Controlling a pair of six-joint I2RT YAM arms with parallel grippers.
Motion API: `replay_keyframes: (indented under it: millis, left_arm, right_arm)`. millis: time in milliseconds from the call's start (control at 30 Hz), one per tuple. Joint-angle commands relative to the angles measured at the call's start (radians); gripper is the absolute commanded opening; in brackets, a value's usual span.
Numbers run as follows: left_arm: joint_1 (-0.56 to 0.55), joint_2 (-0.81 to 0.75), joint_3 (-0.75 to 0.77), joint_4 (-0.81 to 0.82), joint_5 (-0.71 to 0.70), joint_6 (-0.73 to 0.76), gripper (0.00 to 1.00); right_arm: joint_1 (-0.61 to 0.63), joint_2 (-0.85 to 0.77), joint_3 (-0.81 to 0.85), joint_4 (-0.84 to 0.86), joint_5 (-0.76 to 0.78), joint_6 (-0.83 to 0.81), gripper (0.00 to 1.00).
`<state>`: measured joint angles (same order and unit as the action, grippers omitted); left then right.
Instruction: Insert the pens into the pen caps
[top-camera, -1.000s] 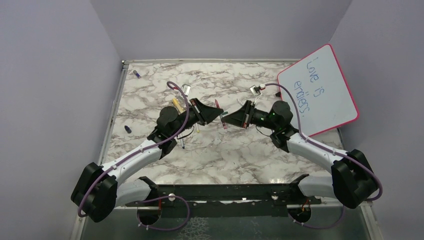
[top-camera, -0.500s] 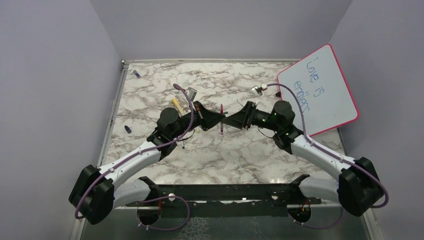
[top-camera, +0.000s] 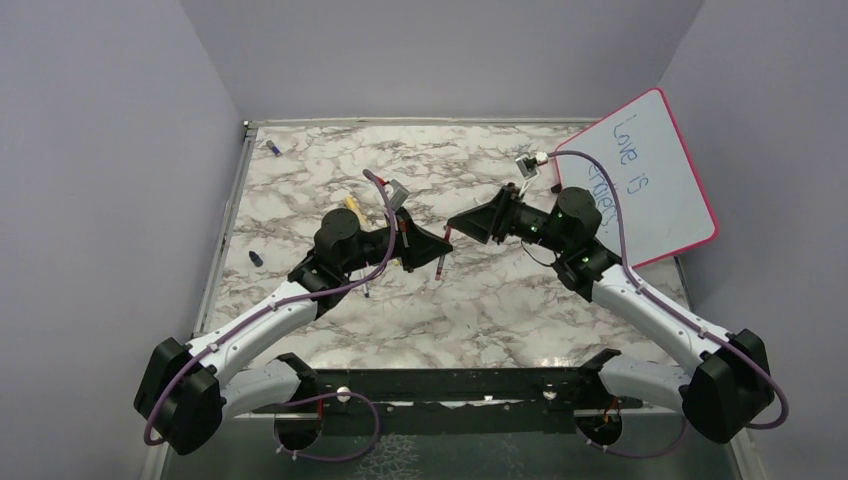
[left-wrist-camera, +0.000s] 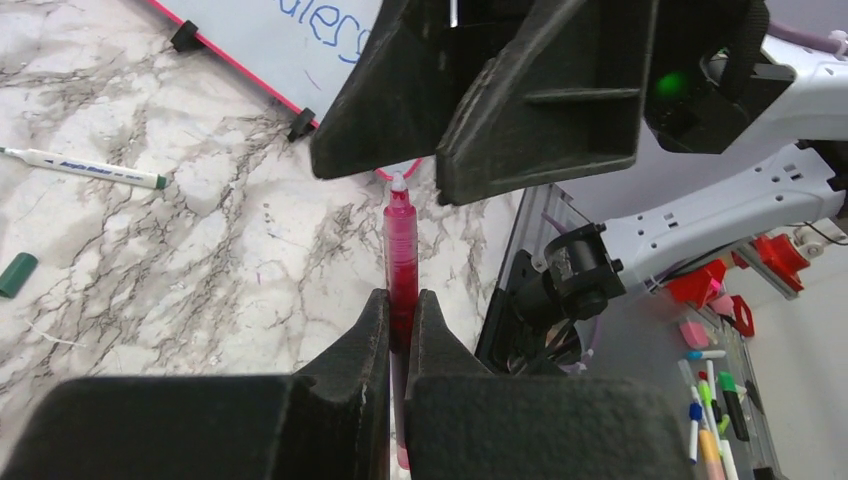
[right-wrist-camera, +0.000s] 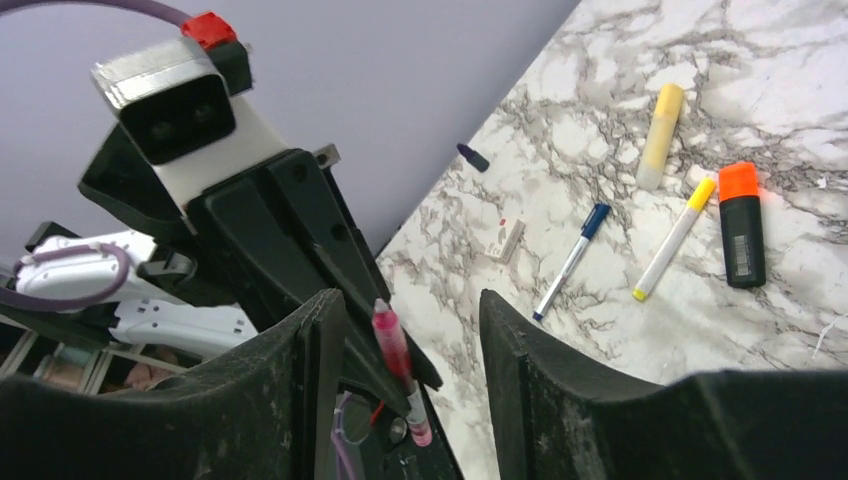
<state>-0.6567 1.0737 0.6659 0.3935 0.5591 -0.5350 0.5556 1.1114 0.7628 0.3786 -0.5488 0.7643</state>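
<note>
Change noted: the right claw (top-camera: 458, 224), a second ago closed nose to nose with the left claw (left-wrist-camera: 402, 300) around the red pen (left-wrist-camera: 401, 240), has let go and backed off toward the whiteboard (top-camera: 650, 180). Its jaws now stand apart.

The left claw is clenched on the pen's barrel and carries it alone above the worktop (top-camera: 480, 300). We read this as the end of a push-together step, though we cannot tell whether the pale far tip is capped.

Position: the pen is held crosswise in the left claw's fingertips, lined up with the gap of the right claw, near but not touching.

A blue-ended pen (right-wrist-camera: 570, 265) and a yellow-ended pen (right-wrist-camera: 672, 240) lie loose beyond the right claw, and a green cap (left-wrist-camera: 17, 274) lies off to the left claw's side. Most of the task looks undone.
</note>
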Motion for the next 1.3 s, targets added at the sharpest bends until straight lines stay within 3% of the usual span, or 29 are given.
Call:
replay_keyframes:
  millis: [0,300,600,833,1067,1133,1267]
  left_arm:
    - [-0.003,0.004,0.041,-0.014,0.074,0.021,0.0]
    - [-0.003,0.01,0.05,-0.013,0.066,0.001,0.0]
    - [-0.003,0.008,0.057,-0.013,0.042,-0.027,0.0]
    - [-0.003,0.01,0.053,-0.013,0.036,-0.043,0.0]
    - [-0.003,0.015,0.045,-0.014,0.088,-0.055,0.43]
    - [-0.002,0.015,0.043,-0.015,0.113,-0.069,0.48]
    - [-0.002,0.022,0.048,-0.015,0.145,-0.109,0.5]
  right_arm:
    - [0.005,0.039,0.016,0.038,-0.095,0.006,0.53]
    - [0.004,0.066,-0.01,0.133,-0.181,0.04,0.36]
    - [0.004,0.107,-0.016,0.174,-0.266,0.063,0.33]
    - [0.004,0.111,-0.015,0.182,-0.27,0.069,0.1]
    - [0.005,0.08,-0.025,0.213,-0.201,0.102,0.02]
    - [0.004,0.074,-0.031,0.247,-0.188,0.122,0.01]
    - [0.004,0.075,-0.046,0.335,-0.204,0.153,0.01]
